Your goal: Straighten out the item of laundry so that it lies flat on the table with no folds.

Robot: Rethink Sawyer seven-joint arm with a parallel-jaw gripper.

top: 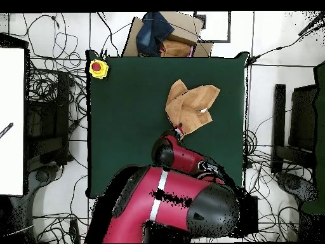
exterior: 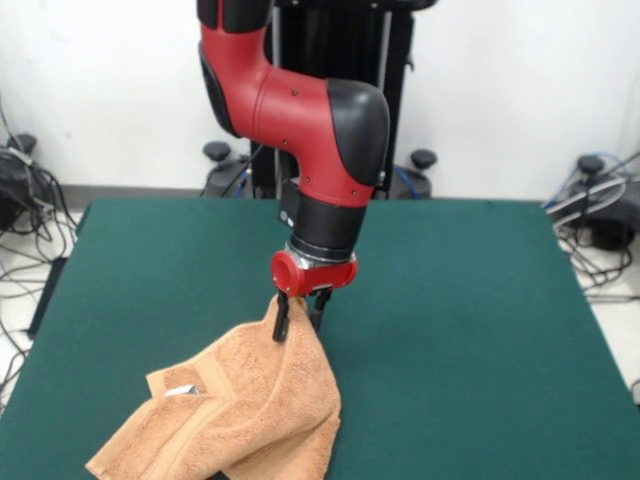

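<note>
The peach-orange towel [exterior: 240,410] hangs crumpled from my gripper [exterior: 298,320], its top corner lifted and its lower part resting in folds on the dark green table [exterior: 470,330] near the front edge. A small white label shows on it. My gripper is shut on the towel's raised corner. In the overhead view the towel [top: 190,103] lies bunched in the table's [top: 127,127] upper right part, with my gripper [top: 180,131] at its lower edge.
A yellow box with a red button [top: 98,68] sits at the table's corner. A cardboard box with dark cloth [top: 162,35] stands beyond the table edge. Cables lie on the floor around the table.
</note>
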